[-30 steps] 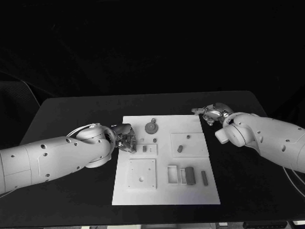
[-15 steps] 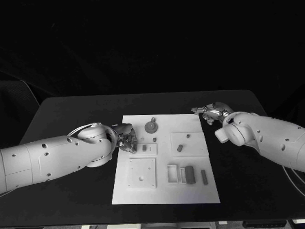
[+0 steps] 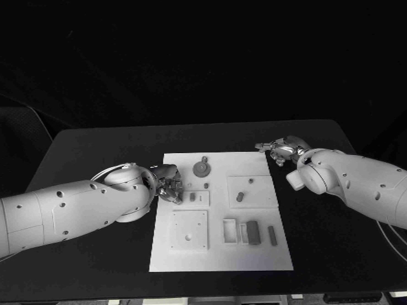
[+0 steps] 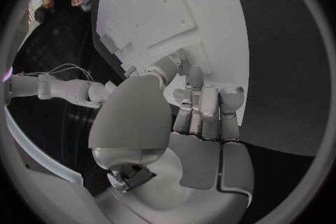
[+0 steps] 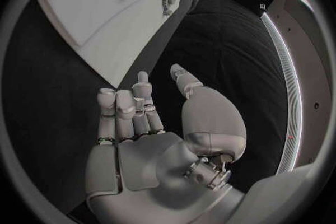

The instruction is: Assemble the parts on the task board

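Note:
The white task board (image 3: pixel 222 254) lies in the middle of the black table. On it are a round grey part (image 3: pixel 201 169), a small grey part in a square holder (image 3: pixel 193 197), another on a raised square (image 3: pixel 241 197), and a dark bar (image 3: pixel 253 232) near the front. My left hand (image 3: pixel 168 184) rests at the board's left edge beside the square holder, its fingers (image 4: pixel 203 102) curled in with nothing seen in them. My right hand (image 3: pixel 282 151) hovers off the board's far right corner, its fingers (image 5: pixel 126 109) apart and empty.
A square plate (image 3: pixel 189 230) and a white frame (image 3: pixel 229 231) sit on the board's near half, with a thin grey bar (image 3: pixel 273 236) to their right. Bare black table (image 3: pixel 93 152) surrounds the board on all sides.
The left hand has edged very slightly toward the board. The right hand and the parts have stayed where they were.

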### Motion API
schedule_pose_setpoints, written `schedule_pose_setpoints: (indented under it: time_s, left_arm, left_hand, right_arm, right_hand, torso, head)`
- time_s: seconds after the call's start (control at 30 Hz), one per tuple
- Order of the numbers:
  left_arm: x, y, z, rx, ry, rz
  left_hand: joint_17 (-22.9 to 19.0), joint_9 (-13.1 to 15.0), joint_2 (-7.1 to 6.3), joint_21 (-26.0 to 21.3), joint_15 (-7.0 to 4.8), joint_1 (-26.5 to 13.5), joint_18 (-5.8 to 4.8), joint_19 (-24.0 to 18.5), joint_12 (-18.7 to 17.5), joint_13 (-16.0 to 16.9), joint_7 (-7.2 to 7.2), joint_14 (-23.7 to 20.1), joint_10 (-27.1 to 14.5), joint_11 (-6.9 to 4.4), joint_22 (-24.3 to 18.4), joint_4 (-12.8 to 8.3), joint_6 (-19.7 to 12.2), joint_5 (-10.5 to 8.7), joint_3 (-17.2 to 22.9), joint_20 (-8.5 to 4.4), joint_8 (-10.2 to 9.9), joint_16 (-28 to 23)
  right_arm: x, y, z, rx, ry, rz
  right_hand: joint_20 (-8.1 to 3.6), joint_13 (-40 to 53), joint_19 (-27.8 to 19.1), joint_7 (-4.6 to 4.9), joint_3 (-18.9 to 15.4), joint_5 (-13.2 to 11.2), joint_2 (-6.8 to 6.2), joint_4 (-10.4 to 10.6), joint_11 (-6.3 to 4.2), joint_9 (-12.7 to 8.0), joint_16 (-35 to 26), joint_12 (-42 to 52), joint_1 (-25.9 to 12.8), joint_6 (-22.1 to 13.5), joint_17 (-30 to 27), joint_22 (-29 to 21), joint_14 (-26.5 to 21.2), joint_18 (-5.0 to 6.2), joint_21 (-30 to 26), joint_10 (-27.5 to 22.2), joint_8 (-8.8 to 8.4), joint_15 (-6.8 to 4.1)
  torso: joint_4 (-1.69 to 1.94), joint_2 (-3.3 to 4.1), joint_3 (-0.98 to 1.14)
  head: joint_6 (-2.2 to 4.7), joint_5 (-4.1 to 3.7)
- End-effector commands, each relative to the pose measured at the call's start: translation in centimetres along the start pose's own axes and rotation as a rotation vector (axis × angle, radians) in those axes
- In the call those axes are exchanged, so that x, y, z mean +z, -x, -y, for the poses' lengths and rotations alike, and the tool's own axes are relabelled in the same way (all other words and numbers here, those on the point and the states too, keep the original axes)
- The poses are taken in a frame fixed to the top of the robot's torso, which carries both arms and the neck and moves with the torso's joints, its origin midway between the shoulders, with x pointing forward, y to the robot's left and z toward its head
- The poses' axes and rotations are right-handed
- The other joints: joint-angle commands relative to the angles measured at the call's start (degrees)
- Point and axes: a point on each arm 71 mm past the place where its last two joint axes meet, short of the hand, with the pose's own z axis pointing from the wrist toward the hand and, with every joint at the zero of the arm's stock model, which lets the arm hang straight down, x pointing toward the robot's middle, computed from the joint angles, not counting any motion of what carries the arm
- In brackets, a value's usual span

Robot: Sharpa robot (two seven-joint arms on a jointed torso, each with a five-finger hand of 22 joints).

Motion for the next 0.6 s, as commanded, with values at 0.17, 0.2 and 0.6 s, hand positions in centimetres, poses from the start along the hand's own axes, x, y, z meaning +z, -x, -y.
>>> schedule_pose_setpoints:
  time_s: [0.17,0.2,0.6]
  left_arm:
    - [0.03,-0.22,-0.07,0.024,0.016,-0.019]
    - [0.02,-0.23,-0.09,0.025,0.017,-0.02]
    - [-0.08,-0.24,-0.36,0.03,0.022,-0.025]
  left_hand:
    - [-0.1,0.06,0.62,-0.07,-0.06,-0.19,2.34,-0.12,-0.4,-0.1,1.63,-0.33,-0.05,0.34,-0.08,0.4,1.91,0.28,0.08,-0.12,0.17,-0.04]
    - [-0.1,0.06,0.62,-0.07,-0.06,-0.2,2.34,-0.12,-0.4,-0.1,1.63,-0.33,-0.05,0.34,-0.08,0.4,1.91,0.28,0.08,-0.12,0.17,-0.04]
    - [-0.13,0.06,0.64,-0.09,-0.05,-0.25,2.34,-0.13,-0.42,-0.12,1.62,-0.35,-0.03,0.34,-0.1,0.44,1.94,0.3,0.11,-0.12,0.16,-0.05]
  right_arm:
    - [0.0,-0.18,-0.02,-0.006,0.006,-0.017]
    - [0.0,-0.18,-0.02,-0.006,0.006,-0.017]
    - [0.0,-0.19,0.04,-0.006,0.005,-0.018]
  right_hand:
    - [-0.22,-0.09,0.36,0.45,-0.34,0.02,0.55,-0.12,-0.14,-0.07,-0.2,-0.26,-0.21,-0.13,-0.1,0.06,0.04,1.56,7.77,0.42,0.04,-0.36]
    - [-0.22,-0.09,0.36,0.45,-0.34,0.02,0.55,-0.12,-0.14,-0.08,-0.2,-0.26,-0.22,-0.13,-0.1,0.06,0.04,1.56,7.77,0.42,0.04,-0.36]
    - [-0.22,-0.11,0.36,0.45,-0.35,0.02,0.56,-0.11,-0.14,-0.08,-0.2,-0.26,-0.24,-0.14,-0.1,0.06,0.04,1.57,7.76,0.43,0.04,-0.36]
  torso:
    - [-0.02,0.0,0.0]
    - [-0.02,0.0,0.0]
    - [0.01,-0.01,0.02]
  head:
    - [-0.08,-0.01]
    - [-0.08,-0.01]
    - [-0.18,-0.22]
